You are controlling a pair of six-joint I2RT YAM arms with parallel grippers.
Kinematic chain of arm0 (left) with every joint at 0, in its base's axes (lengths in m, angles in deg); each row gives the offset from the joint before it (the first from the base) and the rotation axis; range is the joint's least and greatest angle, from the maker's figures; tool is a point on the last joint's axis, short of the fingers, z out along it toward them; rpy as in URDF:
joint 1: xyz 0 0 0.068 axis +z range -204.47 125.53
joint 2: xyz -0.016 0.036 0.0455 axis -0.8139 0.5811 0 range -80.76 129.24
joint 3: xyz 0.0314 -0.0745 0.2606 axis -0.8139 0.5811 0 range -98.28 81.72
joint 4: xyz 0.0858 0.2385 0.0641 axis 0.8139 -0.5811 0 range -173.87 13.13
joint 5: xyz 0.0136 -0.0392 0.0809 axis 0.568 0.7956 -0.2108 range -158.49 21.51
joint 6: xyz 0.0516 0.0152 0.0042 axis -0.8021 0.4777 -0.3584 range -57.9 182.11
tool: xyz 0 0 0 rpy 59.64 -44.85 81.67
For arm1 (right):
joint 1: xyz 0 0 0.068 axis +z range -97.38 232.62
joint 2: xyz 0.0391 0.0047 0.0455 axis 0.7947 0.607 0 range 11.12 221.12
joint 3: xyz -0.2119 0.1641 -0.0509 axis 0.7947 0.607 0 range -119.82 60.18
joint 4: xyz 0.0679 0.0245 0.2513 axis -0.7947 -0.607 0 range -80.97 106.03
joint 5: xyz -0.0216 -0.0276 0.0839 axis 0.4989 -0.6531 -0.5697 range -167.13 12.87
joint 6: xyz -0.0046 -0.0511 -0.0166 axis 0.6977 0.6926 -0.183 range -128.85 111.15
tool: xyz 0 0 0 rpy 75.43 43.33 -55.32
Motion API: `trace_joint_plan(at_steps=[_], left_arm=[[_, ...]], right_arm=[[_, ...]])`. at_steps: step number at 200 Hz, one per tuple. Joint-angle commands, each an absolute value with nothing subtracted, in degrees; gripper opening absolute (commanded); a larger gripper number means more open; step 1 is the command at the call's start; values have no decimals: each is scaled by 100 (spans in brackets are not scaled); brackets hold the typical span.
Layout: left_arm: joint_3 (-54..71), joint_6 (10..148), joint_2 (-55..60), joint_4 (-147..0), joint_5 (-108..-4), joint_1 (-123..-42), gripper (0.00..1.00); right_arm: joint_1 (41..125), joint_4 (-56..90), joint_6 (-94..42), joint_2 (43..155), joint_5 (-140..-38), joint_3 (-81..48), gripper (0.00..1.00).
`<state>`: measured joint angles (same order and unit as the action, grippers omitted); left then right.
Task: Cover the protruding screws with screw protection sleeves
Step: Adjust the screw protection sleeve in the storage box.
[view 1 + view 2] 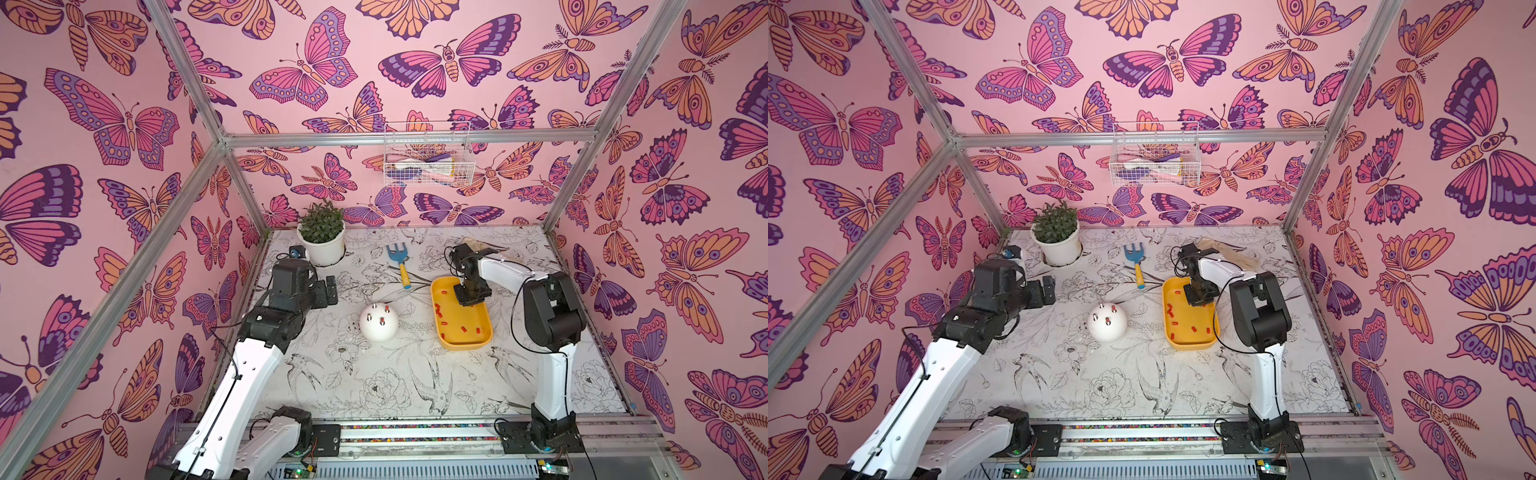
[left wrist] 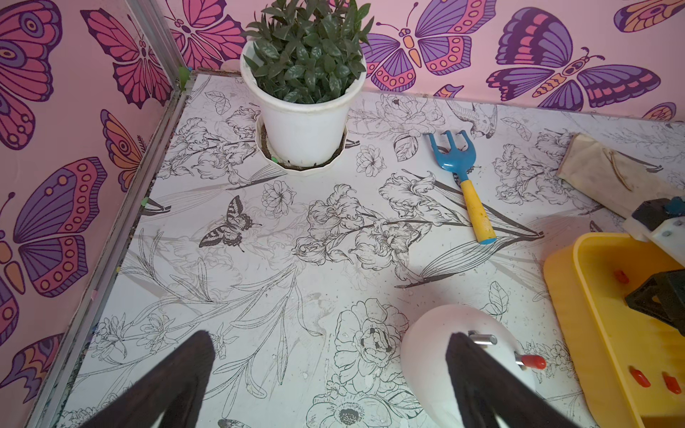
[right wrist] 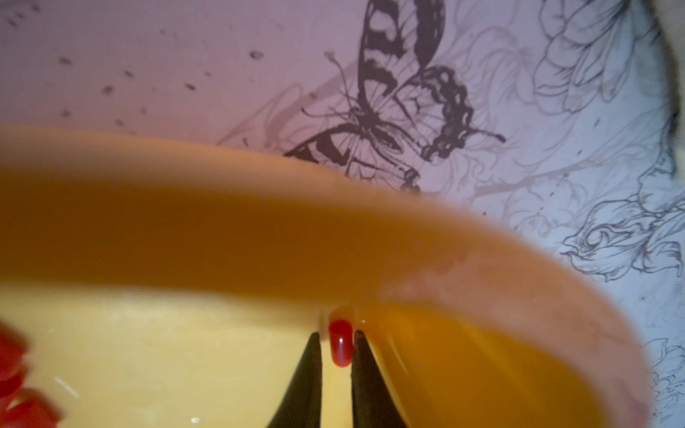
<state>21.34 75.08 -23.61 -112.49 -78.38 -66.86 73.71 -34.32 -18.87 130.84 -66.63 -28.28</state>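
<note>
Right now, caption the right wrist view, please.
Right gripper straddles one red sleeve at the wall of the yellow tray.

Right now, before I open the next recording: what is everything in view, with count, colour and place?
white dome: one, white, mid-table.
protruding screws: four, dark grey, on the dome; two bare, two red-capped.
screw protection sleeves: several loose, red, in the tray.
tray: one, yellow, right of the dome.
potted plant: one, green in white pot, far left corner.
garden fork: one, blue with yellow handle, behind the dome.
cloth: one, beige, far right.
wire basket: one, white, back wall.
table: one, white floral print.
left gripper: black, open, empty, left of the dome.
right gripper: black, in the tray, fingers flanking one sleeve; grip unclear.
</note>
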Motion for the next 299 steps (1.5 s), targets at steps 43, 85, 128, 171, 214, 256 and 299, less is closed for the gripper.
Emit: trace_joint_plan(at_steps=[43,85,128,171,214,256,299], left_arm=[[2229,7558,-2398,-11174,-7755,-6651,100],[2230,7563,-2432,-11176,-7746,-6643,100],[2239,7564,-2493,-11176,-7715,-6643,100],[2239,7564,-2552,-11176,-7672,-6643,100],[2240,7614,-2605,-11168,-7606,-6643,100],[2249,7622,-2670,-11166,-7570,-6643,100],[2248,7661,-2706,-11149,-7485,-6643,100]], right_arm=[[7326,-3566,-1804,13235,-6608,-2929,13],[7327,-3605,-1797,13149,-6597,-2939,10],[7326,-3680,-1792,12928,-6643,-2921,10],[7323,-3732,-1804,12650,-6768,-2790,10],[7327,-3820,-1831,12315,-6864,-2674,10],[7342,-3917,-1888,11925,-7182,-2499,10],[7608,-3862,-2143,11643,-7405,-2189,10]])
